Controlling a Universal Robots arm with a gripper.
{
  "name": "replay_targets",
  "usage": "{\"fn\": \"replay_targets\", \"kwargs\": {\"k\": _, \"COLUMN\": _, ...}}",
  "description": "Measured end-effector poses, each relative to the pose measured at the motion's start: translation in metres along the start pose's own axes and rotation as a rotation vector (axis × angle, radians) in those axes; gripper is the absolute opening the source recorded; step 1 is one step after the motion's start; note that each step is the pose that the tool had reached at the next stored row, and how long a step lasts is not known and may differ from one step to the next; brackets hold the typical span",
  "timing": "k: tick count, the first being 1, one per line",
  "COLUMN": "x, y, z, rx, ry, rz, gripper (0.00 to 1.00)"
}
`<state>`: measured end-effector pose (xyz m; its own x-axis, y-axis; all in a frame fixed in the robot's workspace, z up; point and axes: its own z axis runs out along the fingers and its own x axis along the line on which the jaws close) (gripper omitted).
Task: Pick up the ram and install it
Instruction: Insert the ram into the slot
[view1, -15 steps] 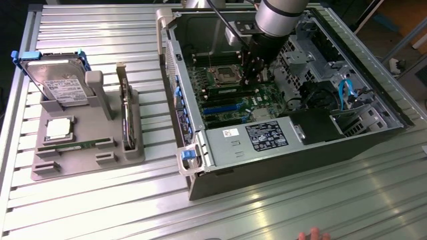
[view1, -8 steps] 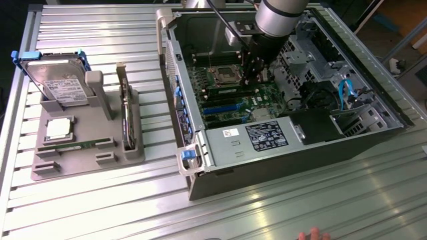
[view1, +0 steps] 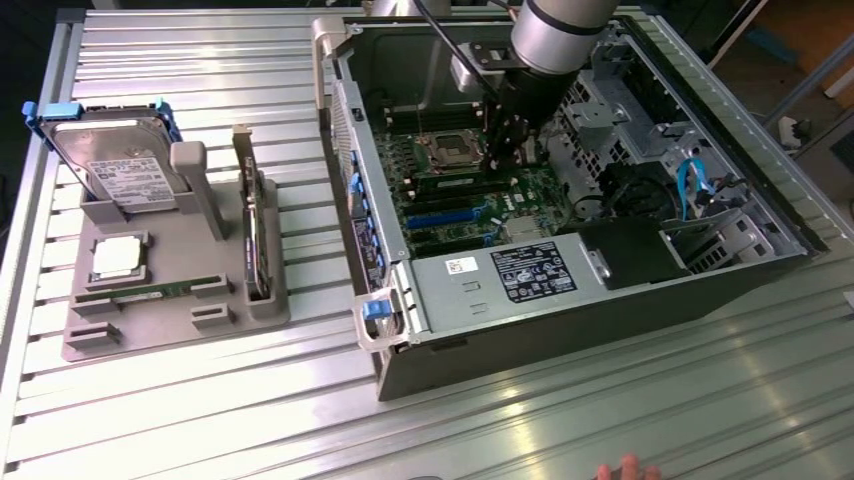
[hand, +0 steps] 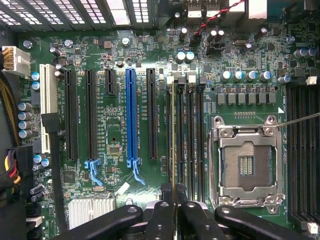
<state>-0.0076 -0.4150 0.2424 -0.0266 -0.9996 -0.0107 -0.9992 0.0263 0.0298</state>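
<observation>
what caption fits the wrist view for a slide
End effector holds the ram edge-on at the memory slots beside the empty processor socket

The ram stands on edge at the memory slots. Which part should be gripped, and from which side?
Grip the ram by its upper long edge, pads on both flat faces, coming from above. It is thin, on edge, with memory slots close beside it. The gripper holds it so.

We can read nothing — print on the power supply (view1: 533, 273) and the hard drive (view1: 127, 180) is too small.
</observation>
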Motion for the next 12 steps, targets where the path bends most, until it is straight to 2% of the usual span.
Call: {"fn": "replay_targets", "kwargs": {"k": 12, "x": 0.0000, "y": 0.0000, "z": 0.0010, "rx": 0.0000, "ry": 0.0001, "rz": -0.002, "gripper": 0.12}}
